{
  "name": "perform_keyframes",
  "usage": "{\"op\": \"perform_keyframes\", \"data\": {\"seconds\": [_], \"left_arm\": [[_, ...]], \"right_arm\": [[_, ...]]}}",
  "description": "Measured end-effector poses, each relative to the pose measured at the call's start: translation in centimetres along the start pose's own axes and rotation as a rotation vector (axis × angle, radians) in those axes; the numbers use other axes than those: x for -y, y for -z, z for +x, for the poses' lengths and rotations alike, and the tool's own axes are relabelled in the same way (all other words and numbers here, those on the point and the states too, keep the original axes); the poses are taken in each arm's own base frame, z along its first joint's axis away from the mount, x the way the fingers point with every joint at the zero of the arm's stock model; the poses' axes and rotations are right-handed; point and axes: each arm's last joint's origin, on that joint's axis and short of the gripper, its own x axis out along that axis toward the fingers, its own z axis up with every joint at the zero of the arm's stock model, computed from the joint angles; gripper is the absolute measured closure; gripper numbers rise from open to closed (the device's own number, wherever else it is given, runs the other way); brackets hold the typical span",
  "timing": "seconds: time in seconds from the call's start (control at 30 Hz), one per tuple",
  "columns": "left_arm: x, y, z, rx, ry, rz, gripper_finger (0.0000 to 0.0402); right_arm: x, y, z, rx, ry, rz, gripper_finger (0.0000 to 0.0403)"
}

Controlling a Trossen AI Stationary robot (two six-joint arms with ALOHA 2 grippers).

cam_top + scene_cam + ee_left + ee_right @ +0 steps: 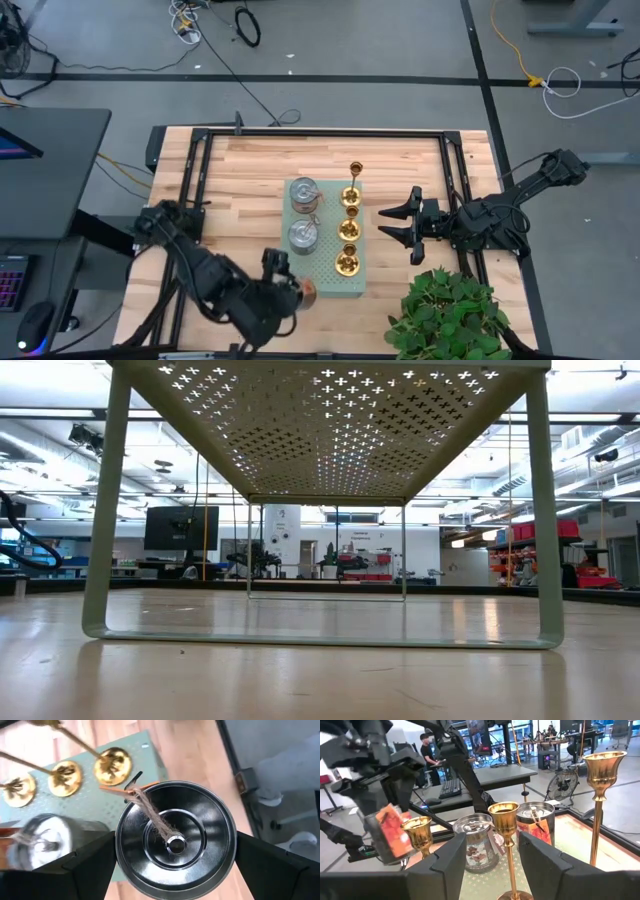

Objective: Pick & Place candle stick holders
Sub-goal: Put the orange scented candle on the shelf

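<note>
Left gripper (283, 288) clamps a silver holder (175, 837) at the green board's (325, 283) near-left corner — two silver holders (304, 193) and three brass holders (349, 229) stand on it. Right gripper (392, 224) hangs spread, off the board's right edge.

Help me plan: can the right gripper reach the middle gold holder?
Probably yes: the right gripper hangs open beside the board, facing the middle gold holder with nothing between. The left gripper, shut on a silver holder, is at the board's corner.
</note>
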Motion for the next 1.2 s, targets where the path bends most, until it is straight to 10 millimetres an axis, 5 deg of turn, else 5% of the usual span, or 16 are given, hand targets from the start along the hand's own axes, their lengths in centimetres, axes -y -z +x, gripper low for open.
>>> {"op": "perform_keyframes", "data": {"seconds": [0.37,1.2], "left_arm": [[-4.6,-0.6,1.7,-0.085,-0.024,-0.047,0.0032],[-6.9,-1.0,2.6,-0.125,0.078,-0.107,0.0015]], "right_arm": [[0.0,0.0,0.0,0.000,0.000,0.000,0.0218],[0.0,0.0,0.0,0.000,0.000,0.000,0.0218]]}}
